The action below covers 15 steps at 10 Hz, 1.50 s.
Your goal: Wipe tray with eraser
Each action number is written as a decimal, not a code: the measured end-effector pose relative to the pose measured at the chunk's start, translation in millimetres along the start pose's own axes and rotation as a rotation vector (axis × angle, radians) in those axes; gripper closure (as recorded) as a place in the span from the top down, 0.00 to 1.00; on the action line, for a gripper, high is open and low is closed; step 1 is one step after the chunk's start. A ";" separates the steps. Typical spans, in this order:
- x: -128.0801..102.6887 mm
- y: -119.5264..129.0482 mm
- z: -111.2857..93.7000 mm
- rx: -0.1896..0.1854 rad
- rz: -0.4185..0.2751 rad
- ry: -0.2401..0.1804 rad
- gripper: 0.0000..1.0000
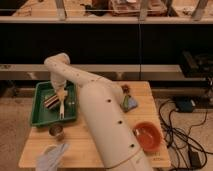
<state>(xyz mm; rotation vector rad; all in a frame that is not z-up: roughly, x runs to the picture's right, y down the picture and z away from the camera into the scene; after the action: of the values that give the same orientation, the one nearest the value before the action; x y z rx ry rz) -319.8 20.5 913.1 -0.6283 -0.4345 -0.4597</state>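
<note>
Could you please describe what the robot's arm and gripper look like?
The arm is cream-white, built of smooth, thick, rounded segments that narrow toward the wrist, with a few small dark dots along its widest part. No outer cables or lettering show. The gripper, over the green tray, looks pale like the arm; I cannot make out more of it.

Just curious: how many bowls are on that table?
1: an orange bowl on the table, right of the arm, which may hide others. The gripper is over the green tray.
</note>
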 end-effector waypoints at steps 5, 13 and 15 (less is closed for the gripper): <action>-56.4 3.3 7.1 -0.005 -0.114 -0.022 0.00; -10.2 77.9 -14.1 -0.047 -0.089 0.032 0.00; 15.2 61.5 -14.7 -0.035 -0.048 0.060 0.00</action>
<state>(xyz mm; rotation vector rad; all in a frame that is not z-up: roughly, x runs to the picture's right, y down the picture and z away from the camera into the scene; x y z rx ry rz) -271.4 51.0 882.2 -0.6370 -0.3861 -0.5313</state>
